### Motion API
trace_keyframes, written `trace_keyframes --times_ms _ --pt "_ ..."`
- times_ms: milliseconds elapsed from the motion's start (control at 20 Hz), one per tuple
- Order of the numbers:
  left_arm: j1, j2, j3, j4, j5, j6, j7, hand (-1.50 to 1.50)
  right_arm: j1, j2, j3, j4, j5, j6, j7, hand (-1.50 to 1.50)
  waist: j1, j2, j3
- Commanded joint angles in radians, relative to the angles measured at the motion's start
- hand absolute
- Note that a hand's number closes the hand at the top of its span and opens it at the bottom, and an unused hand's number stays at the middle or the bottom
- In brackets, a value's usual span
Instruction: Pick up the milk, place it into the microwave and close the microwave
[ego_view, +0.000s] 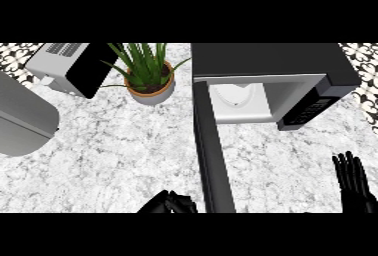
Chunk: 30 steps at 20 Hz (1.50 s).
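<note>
The microwave (295, 65) stands at the back right with its door (212, 155) swung wide open, seen edge-on as a long dark slab reaching toward the front edge. Inside the white cavity (269, 102) is a pale white shape (236, 96) that looks like the turntable; its outline blends with the walls. My left hand (171, 202) shows at the lower edge just left of the door's near end, fingers relaxed and holding nothing. My right hand (353, 181) rests open at the lower right, fingers up, apart from the microwave.
A potted green plant (150, 75) sits left of the microwave. A toaster oven (70, 67) stands at the back left, and a grey rounded object (22, 117) occupies the left edge. Marble counter (125, 150) lies between them.
</note>
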Motion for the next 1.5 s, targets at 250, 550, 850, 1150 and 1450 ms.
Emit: trace_keyframes --times_ms 250,550,850,1150,1450 --pt "-0.188 -0.144 -0.137 0.270 -0.014 0.119 -0.015 1.50 0.261 -0.043 0.004 -0.424 -0.182 0.165 0.123 -1.50 0.007 0.005 0.001" --pt "-0.383 -0.146 -0.338 0.396 0.206 0.317 0.018 1.50 0.303 -0.057 0.036 -0.551 -0.248 0.197 0.184 -1.50 -0.023 0.011 0.000" --pt "-0.513 -0.146 -0.420 0.427 0.301 0.465 0.037 1.50 0.308 -0.096 0.054 -0.690 -0.297 0.188 0.282 -1.50 -0.078 0.018 -0.003" --pt "-0.623 -0.146 -0.402 0.447 0.379 0.564 0.071 1.50 0.287 -0.153 0.045 -0.702 -0.322 0.221 0.312 -1.50 -0.140 0.032 -0.004" --pt "-0.663 -0.146 -0.306 0.381 0.521 0.659 -0.072 -1.50 0.253 -0.180 0.013 -0.741 -0.354 0.203 0.332 -1.50 -0.174 0.046 -0.009"
